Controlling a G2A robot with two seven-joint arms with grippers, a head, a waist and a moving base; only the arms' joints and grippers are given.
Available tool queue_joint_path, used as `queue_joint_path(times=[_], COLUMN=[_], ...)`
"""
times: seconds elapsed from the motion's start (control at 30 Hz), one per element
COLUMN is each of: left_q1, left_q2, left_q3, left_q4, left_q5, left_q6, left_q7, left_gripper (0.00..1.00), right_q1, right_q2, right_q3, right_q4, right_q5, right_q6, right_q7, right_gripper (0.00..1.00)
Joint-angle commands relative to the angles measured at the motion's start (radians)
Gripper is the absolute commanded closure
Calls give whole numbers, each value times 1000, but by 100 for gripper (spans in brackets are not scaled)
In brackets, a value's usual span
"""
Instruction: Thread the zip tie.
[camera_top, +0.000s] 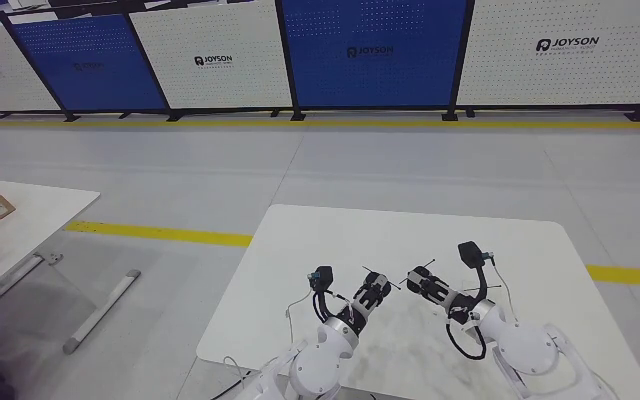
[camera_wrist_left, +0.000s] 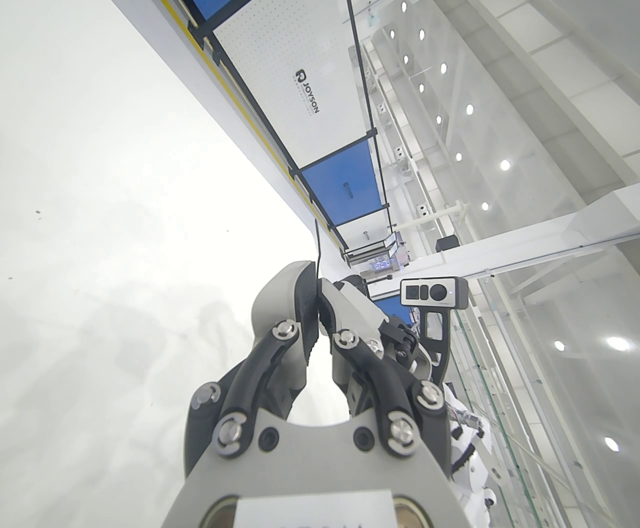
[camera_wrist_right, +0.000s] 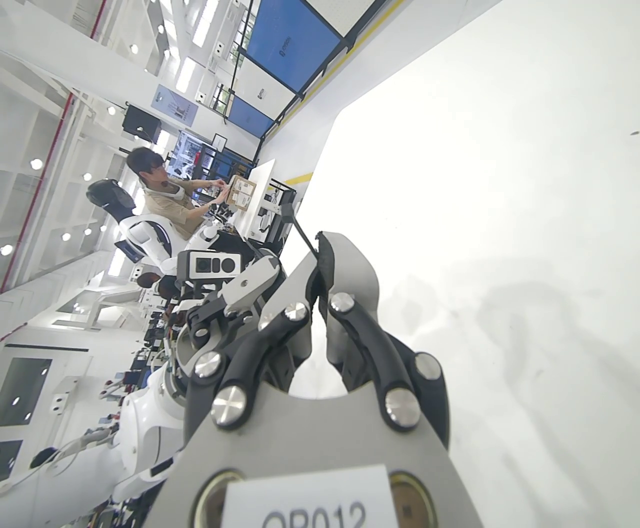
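Left claw (camera_wrist_left: 318, 287): squeezed shut on a thin black strip (camera_wrist_left: 317, 245) that pokes out past its tips.
Right claw (camera_wrist_right: 316, 255): squeezed shut on the zip tie (camera_wrist_right: 299, 229), and its square head sticks out.
Place: both claws are over the desk (camera_top: 330, 240), tips close together, closer to its near edge.
Hard to see: whether strip and zip tie are one piece.

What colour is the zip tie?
Black. The zip tie shows best in the right wrist view, pinched in the right gripper.
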Motion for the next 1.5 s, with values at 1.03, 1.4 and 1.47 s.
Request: queue_joint_path(times=[1.03,1.4,1.47], left_q1=[14,14,14], left_q2=[-4,-4,-4], left_q3=[6,6,6], left_q4=[23,23,23], left_q5=[83,83,83], left_q6=[-40,-40,-40], left_q7=[92,92,92], left_gripper=[100,100,100], right_q1=[-2,-11,-11], right_q2=[0,-9,-9], right_q3=[0,-10,-10], right_q4=[0,-15,-15], right_q5=[0,-32,-32], right_q6=[-1,-4,-4], right_q7=[-3,-26,-26], right_gripper=[100,100,100])
